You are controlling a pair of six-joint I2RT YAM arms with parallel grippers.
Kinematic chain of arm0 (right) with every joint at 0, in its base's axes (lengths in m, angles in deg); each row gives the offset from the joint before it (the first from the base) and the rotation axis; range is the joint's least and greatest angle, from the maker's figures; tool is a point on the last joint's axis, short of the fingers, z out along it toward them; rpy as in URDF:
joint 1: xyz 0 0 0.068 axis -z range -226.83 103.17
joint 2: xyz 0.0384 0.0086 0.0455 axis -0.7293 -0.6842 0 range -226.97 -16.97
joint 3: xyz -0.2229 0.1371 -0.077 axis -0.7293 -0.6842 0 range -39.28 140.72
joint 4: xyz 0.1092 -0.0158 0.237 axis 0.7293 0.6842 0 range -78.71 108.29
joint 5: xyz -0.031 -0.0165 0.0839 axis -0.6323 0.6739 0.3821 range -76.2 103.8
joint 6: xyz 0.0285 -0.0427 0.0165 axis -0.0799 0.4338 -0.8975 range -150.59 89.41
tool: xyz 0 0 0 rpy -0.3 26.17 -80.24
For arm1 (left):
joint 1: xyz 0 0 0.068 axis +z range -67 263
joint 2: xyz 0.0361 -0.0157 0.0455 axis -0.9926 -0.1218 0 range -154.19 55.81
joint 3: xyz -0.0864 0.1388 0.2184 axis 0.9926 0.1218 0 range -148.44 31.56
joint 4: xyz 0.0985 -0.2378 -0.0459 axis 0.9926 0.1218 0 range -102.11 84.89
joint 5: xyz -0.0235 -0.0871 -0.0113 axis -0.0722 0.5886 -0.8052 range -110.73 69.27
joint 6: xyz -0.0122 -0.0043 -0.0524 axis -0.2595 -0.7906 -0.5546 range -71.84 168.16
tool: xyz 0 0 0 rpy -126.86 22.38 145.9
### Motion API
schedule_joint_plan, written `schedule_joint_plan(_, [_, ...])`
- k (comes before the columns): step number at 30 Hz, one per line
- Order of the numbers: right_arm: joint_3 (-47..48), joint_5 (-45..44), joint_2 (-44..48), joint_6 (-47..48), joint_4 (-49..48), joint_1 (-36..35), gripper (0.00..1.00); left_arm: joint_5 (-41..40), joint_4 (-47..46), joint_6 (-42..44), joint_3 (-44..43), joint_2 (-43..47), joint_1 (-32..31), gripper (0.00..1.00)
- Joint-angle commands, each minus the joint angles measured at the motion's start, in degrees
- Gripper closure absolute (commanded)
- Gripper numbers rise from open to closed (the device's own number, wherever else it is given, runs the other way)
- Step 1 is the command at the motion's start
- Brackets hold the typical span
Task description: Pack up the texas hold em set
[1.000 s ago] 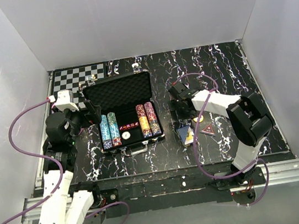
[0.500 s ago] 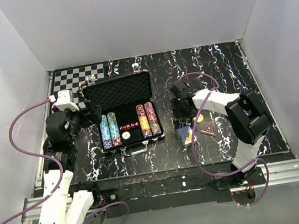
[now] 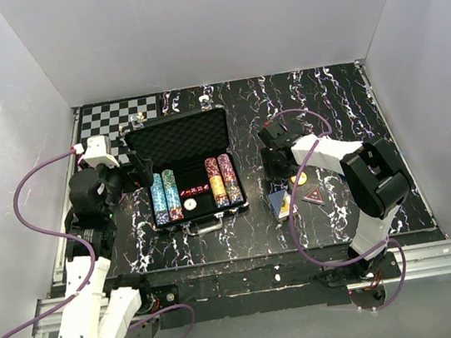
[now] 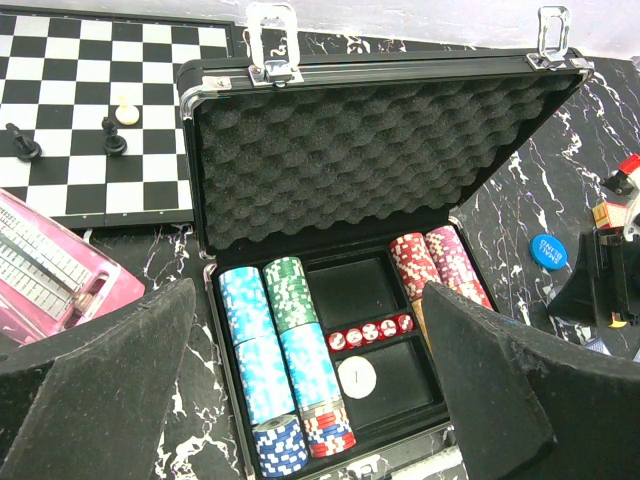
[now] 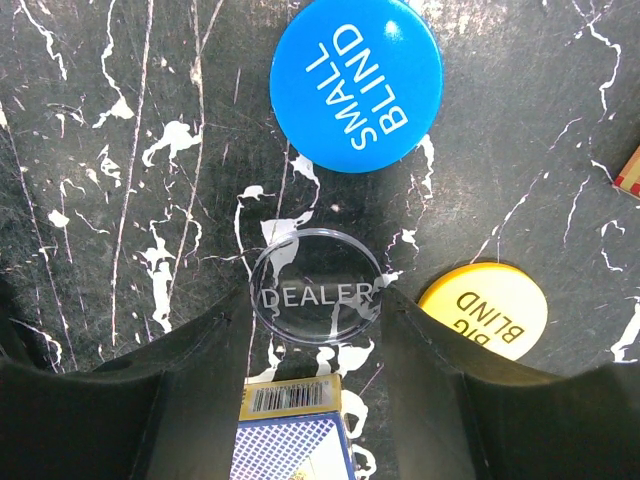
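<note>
Currently the case point(image 4: 370, 150) lies open on the marbled table point(image 3: 324, 96), chips point(image 4: 255, 330) racked inside. Left gripper point(image 4: 308, 288) hovers at the case's left side, jaws spread wide, holding nothing. Right gripper point(image 5: 316, 300) is down on the table to the case's right, jaws partly closed. Its fingertips point(image 5: 225, 330) sit at both edges of the clear dealer button point(image 5: 316, 265); cannot tell whether it is gripped.
</note>
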Motion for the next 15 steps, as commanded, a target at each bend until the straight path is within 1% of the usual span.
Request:
schedule_joint_plan(1, [-0.65, 2.19, 0.37, -1.22, -0.98, -0.07, 0.52, 0.1, 0.54, 0.02, 0.01, 0.43, -0.22, 0.02])
schedule_joint_plan(9, [1.98, 0.61, 4.24, -0.87, 2.45, -0.51, 0.53, 0.1, 0.54, -0.07, 0.01, 0.34, -0.22, 0.02])
schedule_joint_plan(15, [4.09, 0.08, 5.38, -0.51, 4.21, -1.74, 0.53, 0.54, 0.54, -0.15, 0.09, 0.34, -0.22, 0.02])
